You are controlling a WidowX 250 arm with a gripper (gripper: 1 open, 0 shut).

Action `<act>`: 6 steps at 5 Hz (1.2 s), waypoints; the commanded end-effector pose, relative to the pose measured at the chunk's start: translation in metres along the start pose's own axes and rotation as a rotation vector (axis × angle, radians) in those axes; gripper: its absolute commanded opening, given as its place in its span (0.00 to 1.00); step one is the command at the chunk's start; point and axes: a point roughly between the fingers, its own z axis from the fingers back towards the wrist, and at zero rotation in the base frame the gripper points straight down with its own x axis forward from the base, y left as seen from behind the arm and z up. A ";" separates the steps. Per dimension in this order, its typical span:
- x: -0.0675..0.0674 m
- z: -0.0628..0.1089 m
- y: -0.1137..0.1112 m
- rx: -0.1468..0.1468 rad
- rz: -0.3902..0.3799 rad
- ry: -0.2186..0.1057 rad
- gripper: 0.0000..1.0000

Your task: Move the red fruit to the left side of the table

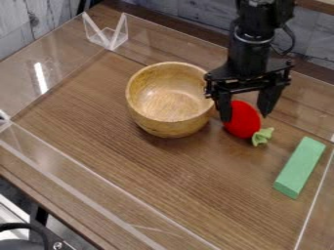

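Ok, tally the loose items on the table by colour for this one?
Red: 1, the red fruit
Light green: 1, the flat block
Wood tan: 1, the bowl
Total: 3

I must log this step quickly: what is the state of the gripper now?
Gripper: open, fingers on either side of the red fruit, not closed on it.

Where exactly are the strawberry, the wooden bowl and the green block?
red fruit (240,120), camera view, on its glossy red body.
wooden bowl (167,119), camera view, on its front outer wall.
green block (302,165), camera view, on the middle of its flat top.
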 end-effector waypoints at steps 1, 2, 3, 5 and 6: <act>0.005 0.009 -0.009 -0.035 0.010 -0.040 1.00; 0.009 0.009 -0.012 -0.036 0.018 -0.050 1.00; 0.012 0.010 -0.014 -0.037 0.024 -0.058 1.00; 0.016 0.011 -0.016 -0.035 0.036 -0.067 1.00; 0.015 0.013 -0.016 -0.036 0.037 -0.068 1.00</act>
